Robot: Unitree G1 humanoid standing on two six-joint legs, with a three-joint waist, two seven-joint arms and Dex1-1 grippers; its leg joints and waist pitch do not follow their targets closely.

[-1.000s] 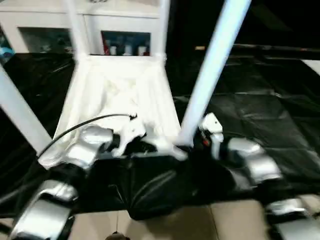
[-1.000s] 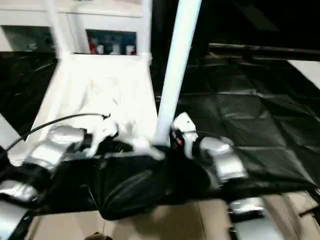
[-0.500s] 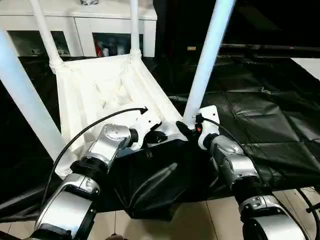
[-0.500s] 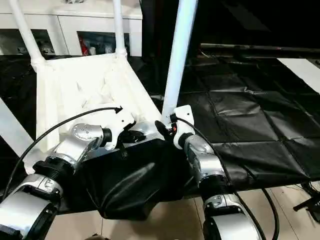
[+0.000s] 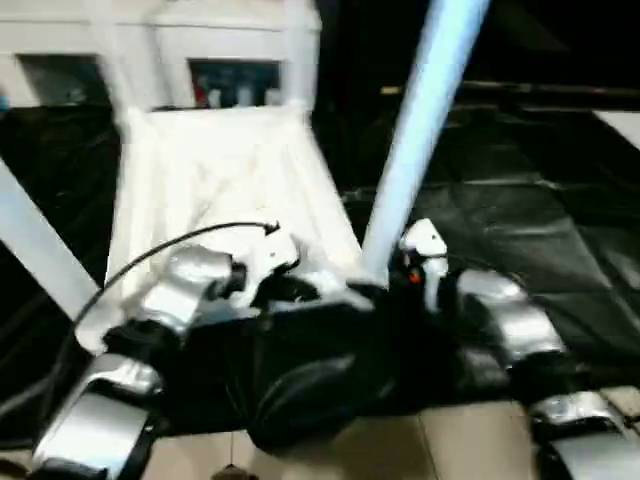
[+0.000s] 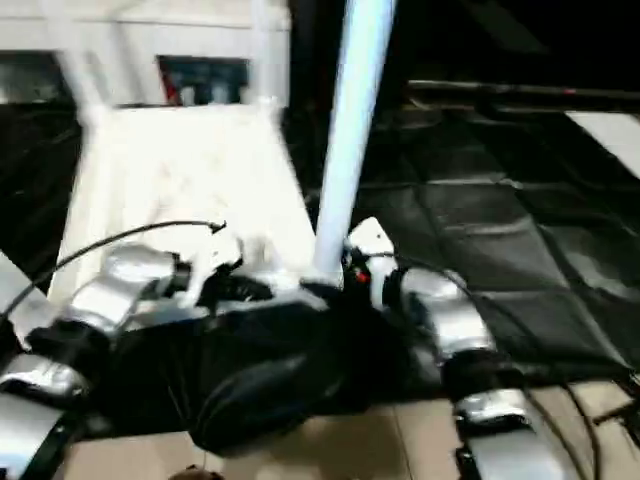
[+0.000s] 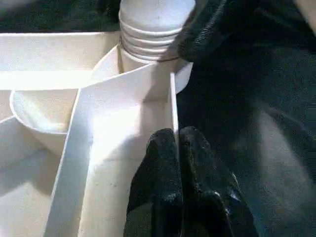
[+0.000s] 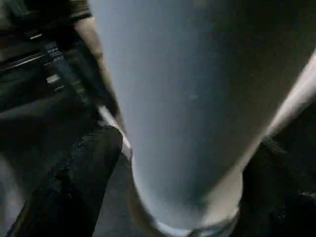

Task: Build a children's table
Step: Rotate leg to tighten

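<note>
Lying upside down on black sheeting (image 5: 560, 250), the white tabletop (image 5: 215, 170) of the children's table shows its ribbed underside, with white legs rising from its corner sockets. The near right leg (image 5: 415, 130) stands just ahead of the robot, between the two silver forearms, its foot seated in the socket at the tabletop's near right corner. Two more legs stand at the far corners, before a white glass-door cabinet (image 5: 235, 70), and a fourth leg (image 5: 35, 250) slants up at the near left.

The left gripper (image 7: 177, 148) is pinched shut on a thin upright rib of the tabletop, its two black fingers pressed together on either side of the wall, just beside the socket that holds the leg's ringed base. From the head camera, this gripper sits at the near edge of the tabletop, close to the left of the near right leg.

The right gripper (image 8: 182, 163) reaches in from the other side, its jaws spread wide around the lower part of the near right leg. One black finger (image 8: 79, 168) stands to one side of the tube and the other to the opposite side; whether the pads actually press the leg cannot be told.
</note>
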